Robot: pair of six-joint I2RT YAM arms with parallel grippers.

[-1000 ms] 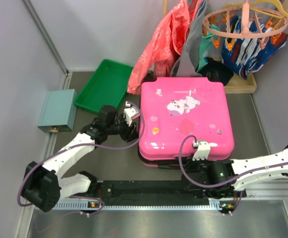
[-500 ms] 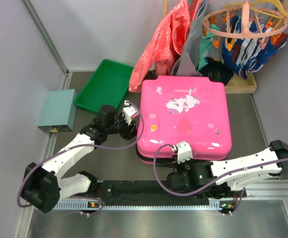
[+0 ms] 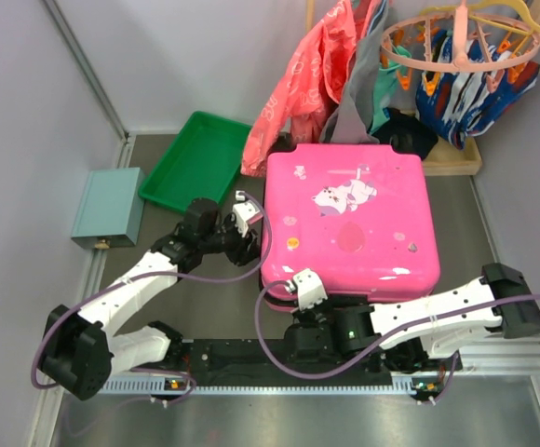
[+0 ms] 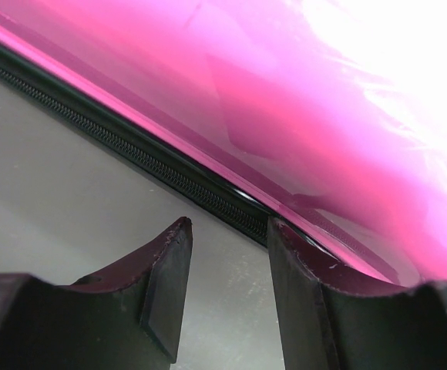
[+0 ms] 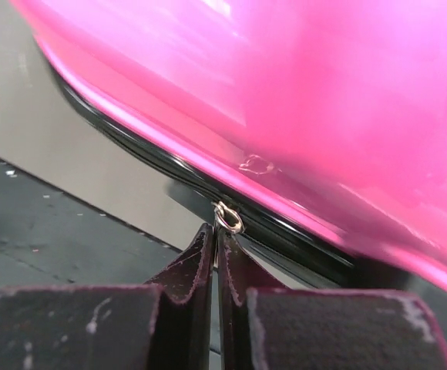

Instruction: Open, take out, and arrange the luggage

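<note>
The hot-pink luggage (image 3: 349, 219) lies flat and closed in the middle of the table, cartoon stickers facing up. My left gripper (image 3: 251, 233) sits low against its left side. In the left wrist view that gripper (image 4: 227, 227) is open with only bare table between the fingers, just short of the black zipper track (image 4: 169, 173) under the pink shell (image 4: 324, 116). My right gripper (image 3: 293, 300) is at the near left corner of the luggage. Seen from the right wrist, that gripper (image 5: 216, 235) is shut on the small metal zipper pull (image 5: 228, 219) below the shell (image 5: 285, 92).
A green tray (image 3: 194, 160) and a pale-teal box (image 3: 109, 205) stand to the left of the luggage. Clothes (image 3: 317, 74) and a round peg hanger (image 3: 461, 47) hang at the back, above a wooden box (image 3: 452, 158). The black arm rail (image 3: 298, 358) runs along the near edge.
My right gripper has slid left along the near edge of the luggage, from its right half to the near left corner. The left arm has stayed put.
</note>
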